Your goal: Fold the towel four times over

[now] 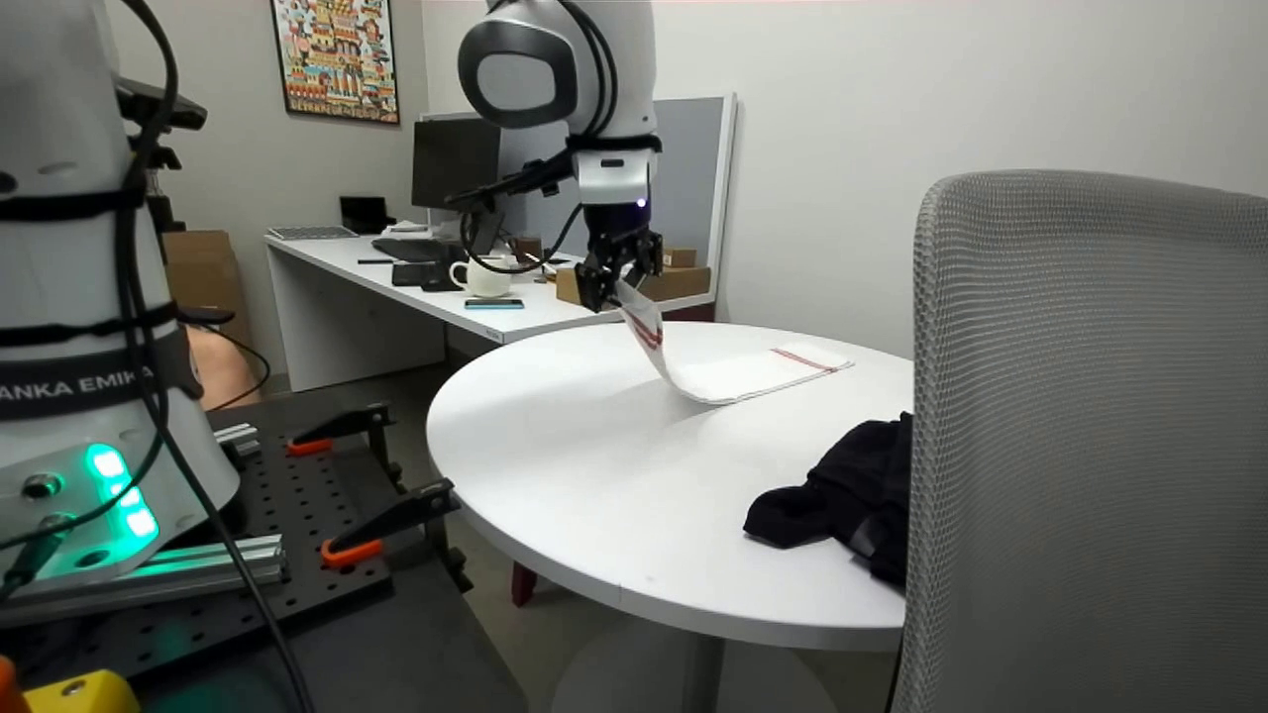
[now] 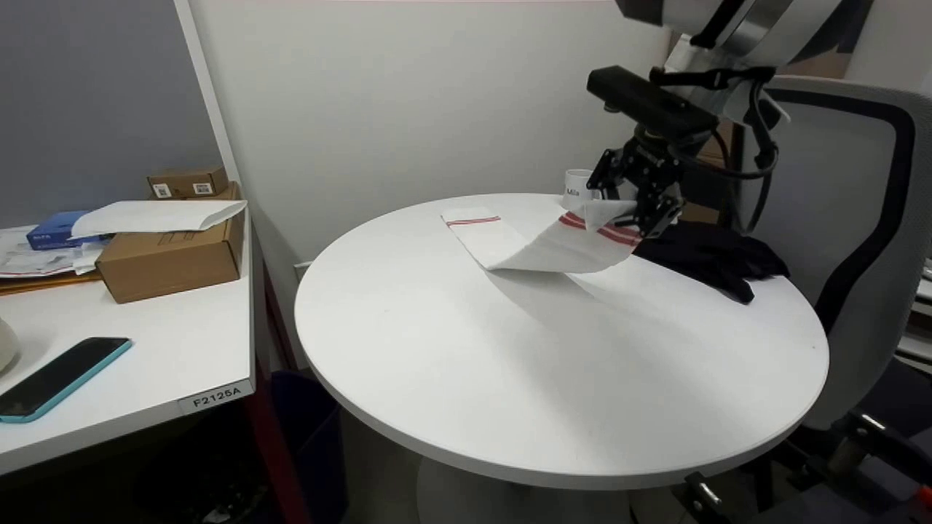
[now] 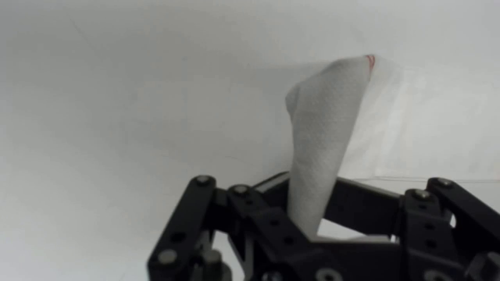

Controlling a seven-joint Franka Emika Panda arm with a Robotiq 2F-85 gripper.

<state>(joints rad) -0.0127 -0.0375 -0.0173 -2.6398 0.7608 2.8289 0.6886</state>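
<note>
The towel is white with red stripes near its ends. It lies on the round white table with its far part flat and its near end lifted, in both exterior views (image 1: 728,379) (image 2: 568,246). My gripper is shut on the lifted end and holds it above the table in both exterior views (image 1: 622,285) (image 2: 632,211). In the wrist view, the towel (image 3: 324,113) rises as a narrow, curled strip between the fingers (image 3: 306,187). The flat part stretches to the right there. The pinched edge is partly hidden by the fingers.
The round table (image 1: 575,475) also holds a dark cloth (image 1: 842,490), which shows in both exterior views (image 2: 710,258). A white mug (image 2: 577,187) stands at the table's back, behind the gripper. A grey chair (image 1: 1080,446) stands at the table's edge. A desk with boxes (image 2: 178,258) is beside it.
</note>
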